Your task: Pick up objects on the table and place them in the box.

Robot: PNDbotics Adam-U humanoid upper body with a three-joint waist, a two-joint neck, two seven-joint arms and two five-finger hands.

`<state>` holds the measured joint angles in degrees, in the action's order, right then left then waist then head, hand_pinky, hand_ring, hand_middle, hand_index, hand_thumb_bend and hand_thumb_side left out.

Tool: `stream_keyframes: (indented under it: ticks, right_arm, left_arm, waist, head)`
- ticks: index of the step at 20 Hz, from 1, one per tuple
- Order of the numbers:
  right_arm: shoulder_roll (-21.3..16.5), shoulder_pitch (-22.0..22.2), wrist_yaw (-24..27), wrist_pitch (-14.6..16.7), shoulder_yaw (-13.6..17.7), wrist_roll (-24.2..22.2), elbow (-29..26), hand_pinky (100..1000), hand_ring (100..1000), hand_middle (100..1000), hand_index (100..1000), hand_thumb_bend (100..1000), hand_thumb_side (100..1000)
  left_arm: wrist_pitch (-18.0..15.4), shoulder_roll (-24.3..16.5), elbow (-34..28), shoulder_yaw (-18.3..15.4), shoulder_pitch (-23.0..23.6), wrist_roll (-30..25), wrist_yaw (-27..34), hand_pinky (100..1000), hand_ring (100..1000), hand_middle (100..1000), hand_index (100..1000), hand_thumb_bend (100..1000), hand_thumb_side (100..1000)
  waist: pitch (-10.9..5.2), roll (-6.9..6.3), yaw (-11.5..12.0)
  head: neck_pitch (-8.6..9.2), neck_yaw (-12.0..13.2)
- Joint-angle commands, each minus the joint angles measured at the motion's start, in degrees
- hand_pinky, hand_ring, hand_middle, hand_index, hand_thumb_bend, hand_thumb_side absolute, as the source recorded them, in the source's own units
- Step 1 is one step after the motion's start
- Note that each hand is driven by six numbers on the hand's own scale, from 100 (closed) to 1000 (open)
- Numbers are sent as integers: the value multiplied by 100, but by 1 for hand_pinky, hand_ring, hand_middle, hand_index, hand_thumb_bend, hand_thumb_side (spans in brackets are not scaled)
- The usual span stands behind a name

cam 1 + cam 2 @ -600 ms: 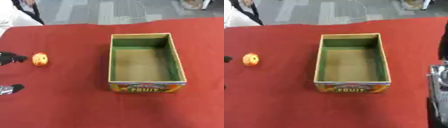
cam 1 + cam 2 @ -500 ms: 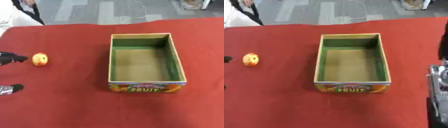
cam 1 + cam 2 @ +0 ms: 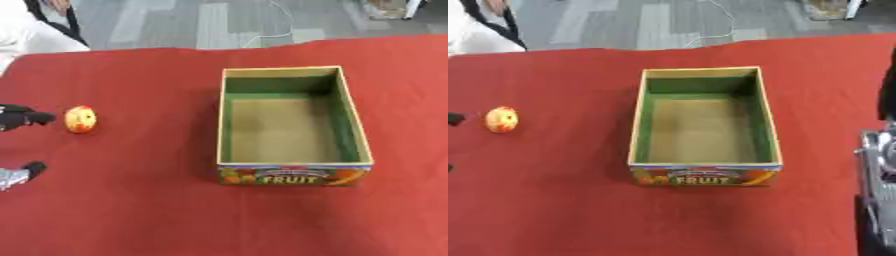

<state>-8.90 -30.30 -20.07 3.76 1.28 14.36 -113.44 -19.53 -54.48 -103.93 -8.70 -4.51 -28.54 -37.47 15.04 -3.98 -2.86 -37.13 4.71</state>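
Observation:
A small round fruit, red and yellow, lies on the red table at the far left. My left hand enters from the left edge, one black finger pointing at the fruit and stopping just short of it; a second fingertip shows lower down, well apart from the first, so the hand is open and holds nothing. The cardboard box marked FRUIT stands in the middle with a green lining and nothing visible inside. A silver and black part of my right arm shows at the right edge; its hand cannot be made out.
The red cloth covers the whole table; its far edge meets a grey floor. A person in white stands at the far left corner.

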Motion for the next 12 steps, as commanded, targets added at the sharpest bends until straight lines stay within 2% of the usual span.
stream_keyframes:
  ticks: [1,12]
  right_arm:
    - [-88,-77,31,17,-15,-22,-115,841,860,630,830,100,1000]
    - [-89,-75,32,17,-14,-20,-115,841,860,630,830,100,1000]
  left_arm:
    - [11,-235,-23,-43,-48,11,-11,682,807,810,1000,267,746]
    - [10,-233,-25,-44,-46,19,-20,682,807,810,1000,267,746]
  waist:
    - [-87,-5,-1]
    - [-86,-5,0]
  head:
    - [43,17]
    - [43,17]
